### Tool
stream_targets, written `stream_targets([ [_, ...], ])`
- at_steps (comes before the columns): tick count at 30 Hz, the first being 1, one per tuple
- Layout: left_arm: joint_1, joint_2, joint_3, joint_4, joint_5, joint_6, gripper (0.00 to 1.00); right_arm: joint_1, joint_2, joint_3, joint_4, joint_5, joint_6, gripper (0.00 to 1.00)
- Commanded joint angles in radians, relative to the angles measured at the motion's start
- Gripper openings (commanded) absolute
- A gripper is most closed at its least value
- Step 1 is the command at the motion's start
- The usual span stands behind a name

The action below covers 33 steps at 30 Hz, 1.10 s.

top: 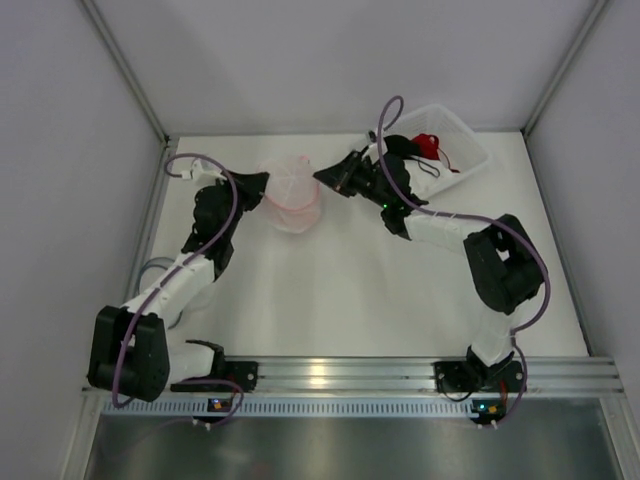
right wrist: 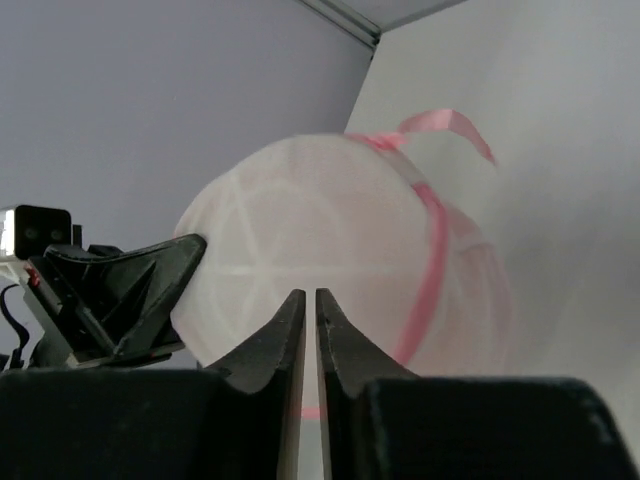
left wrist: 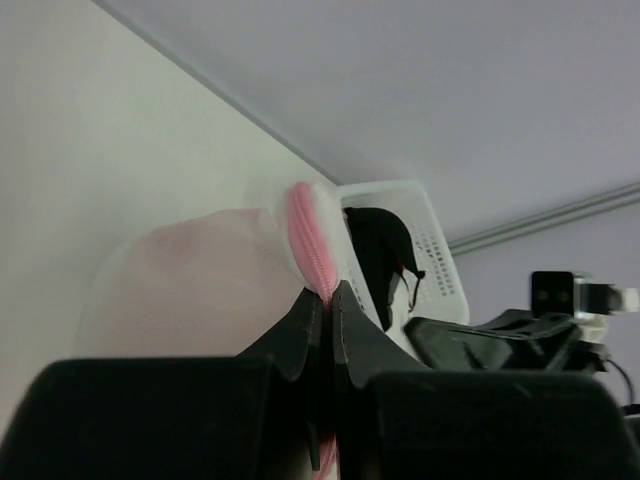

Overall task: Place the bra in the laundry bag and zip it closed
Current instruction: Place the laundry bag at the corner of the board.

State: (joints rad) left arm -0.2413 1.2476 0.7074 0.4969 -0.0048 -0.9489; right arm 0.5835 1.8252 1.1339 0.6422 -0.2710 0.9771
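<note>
The soft, round mesh laundry bag [top: 290, 198] hung above the desk [top: 350, 290].
Your left pincer [left wrist: 328, 290] pinched its pink zipper [left wrist: 308, 230]. Your right pincer [right wrist: 308, 298] was pressed together just beside the dome. The black bra [top: 402, 146] lay in the white perforated basket [top: 466, 130].

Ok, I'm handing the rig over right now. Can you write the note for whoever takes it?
Left pincer: shut on the pink zipper seam of the laundry bag.
Right pincer: shut at the bag's opposite side; it is unclear whether it pinches any fabric.
Things: the bag hangs over the back of the table between the arms. A black garment and a red garment lie in the white basket, back right.
Done: bag gripped.
Left: nothing dark shows through the bag, so the bra looks unbagged. Load it, then zip closed.
</note>
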Motion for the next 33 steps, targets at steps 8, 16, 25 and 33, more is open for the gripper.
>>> stream_targets([
  [8, 0.275, 0.16, 0.081, 0.274, 0.049, -0.066, 0.0, -0.071, -0.148, 0.242, -0.421, 0.01, -0.409, 0.67],
  [16, 0.393, 0.51, 0.388, 0.462, 0.225, -0.131, 0.0, -0.172, -0.219, 0.158, -0.504, 0.048, -0.492, 0.89],
  [25, 0.407, 0.783, 0.454, 0.695, 0.157, -0.05, 0.0, -0.201, -0.247, 0.124, -0.579, 0.095, -0.537, 0.94],
  [33, 0.445, 0.816, 0.351, 0.641, 0.148, -0.027, 0.1, -0.22, -0.259, 0.171, -0.639, 0.081, -0.597, 0.99],
])
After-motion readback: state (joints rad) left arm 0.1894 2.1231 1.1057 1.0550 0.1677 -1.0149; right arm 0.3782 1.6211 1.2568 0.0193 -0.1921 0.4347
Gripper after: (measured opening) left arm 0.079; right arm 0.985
